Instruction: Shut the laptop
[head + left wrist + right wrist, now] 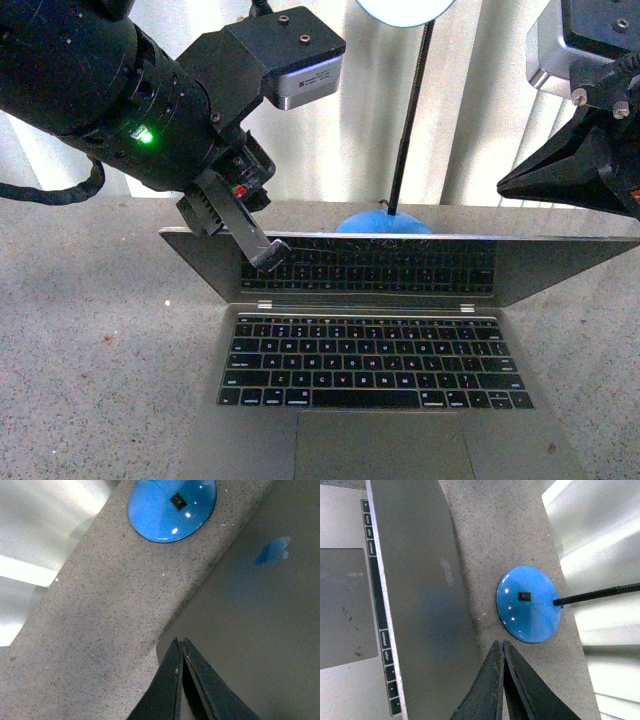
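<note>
The grey laptop (380, 400) stands open on the speckled counter, its lid (400, 262) tilted forward and the glossy screen mirroring the black keys (370, 365). My left gripper (268, 252) is shut and its tip sits at the lid's top edge near the left corner. In the left wrist view the shut tips (180, 641) lie over the corner of the lid's grey back (260, 610). My right gripper (505, 185) is shut and hangs above the lid's right end. In the right wrist view it (500, 642) lies beside the lid's back (420, 580), with the trackpad (345, 605) beyond.
A desk lamp with a round blue base (385, 222) and a thin black stem (408, 120) stands just behind the lid; the base also shows in the left wrist view (172, 507) and the right wrist view (527, 602). White blinds (470, 100) close off the back.
</note>
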`<action>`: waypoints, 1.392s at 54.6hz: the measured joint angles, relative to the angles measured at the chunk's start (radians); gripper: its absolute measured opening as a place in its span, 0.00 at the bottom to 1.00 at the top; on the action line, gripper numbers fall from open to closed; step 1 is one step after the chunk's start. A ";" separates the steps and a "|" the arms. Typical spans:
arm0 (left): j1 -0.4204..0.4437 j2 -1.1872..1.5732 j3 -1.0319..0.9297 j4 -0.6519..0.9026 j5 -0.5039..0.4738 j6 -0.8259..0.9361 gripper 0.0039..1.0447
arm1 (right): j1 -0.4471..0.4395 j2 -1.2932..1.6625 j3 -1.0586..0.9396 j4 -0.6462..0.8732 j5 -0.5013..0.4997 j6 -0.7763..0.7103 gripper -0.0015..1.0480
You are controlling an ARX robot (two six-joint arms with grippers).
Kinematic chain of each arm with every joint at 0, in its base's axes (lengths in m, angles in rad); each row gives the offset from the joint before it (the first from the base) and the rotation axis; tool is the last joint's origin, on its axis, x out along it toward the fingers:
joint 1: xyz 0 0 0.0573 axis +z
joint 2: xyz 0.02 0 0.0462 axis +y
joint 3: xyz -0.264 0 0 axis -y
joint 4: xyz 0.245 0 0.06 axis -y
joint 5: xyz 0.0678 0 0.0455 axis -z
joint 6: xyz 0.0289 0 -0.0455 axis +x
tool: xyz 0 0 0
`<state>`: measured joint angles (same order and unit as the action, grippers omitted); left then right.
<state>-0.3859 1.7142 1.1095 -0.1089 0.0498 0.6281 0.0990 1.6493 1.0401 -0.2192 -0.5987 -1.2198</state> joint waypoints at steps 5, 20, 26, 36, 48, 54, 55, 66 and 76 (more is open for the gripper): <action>0.000 0.000 -0.009 0.006 0.003 -0.001 0.03 | 0.006 0.000 -0.014 0.003 0.001 0.000 0.03; 0.003 0.000 -0.036 0.022 0.011 -0.002 0.03 | 0.022 0.002 -0.058 0.016 0.003 -0.002 0.03; 0.003 0.000 -0.047 0.027 0.014 -0.004 0.03 | 0.022 0.002 -0.064 0.017 0.004 -0.005 0.03; 0.003 0.000 -0.066 0.038 0.020 -0.005 0.03 | 0.026 0.002 -0.089 0.035 0.006 -0.004 0.03; 0.004 0.000 -0.094 0.038 0.031 -0.008 0.03 | 0.035 0.002 -0.132 0.043 0.010 -0.010 0.03; 0.004 0.000 -0.104 0.038 0.037 -0.010 0.03 | 0.037 0.002 -0.138 0.044 0.014 -0.014 0.03; 0.004 0.000 -0.106 0.038 0.039 -0.009 0.03 | 0.037 0.002 -0.139 0.044 0.014 -0.015 0.03; -0.003 0.000 -0.135 0.039 0.040 -0.008 0.03 | 0.033 0.008 -0.165 0.051 0.014 -0.024 0.03; -0.014 0.005 -0.156 0.040 0.045 -0.001 0.03 | 0.033 0.011 -0.192 0.056 0.016 -0.035 0.03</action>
<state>-0.3996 1.7191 0.9531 -0.0692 0.0948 0.6273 0.1318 1.6608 0.8478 -0.1635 -0.5827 -1.2549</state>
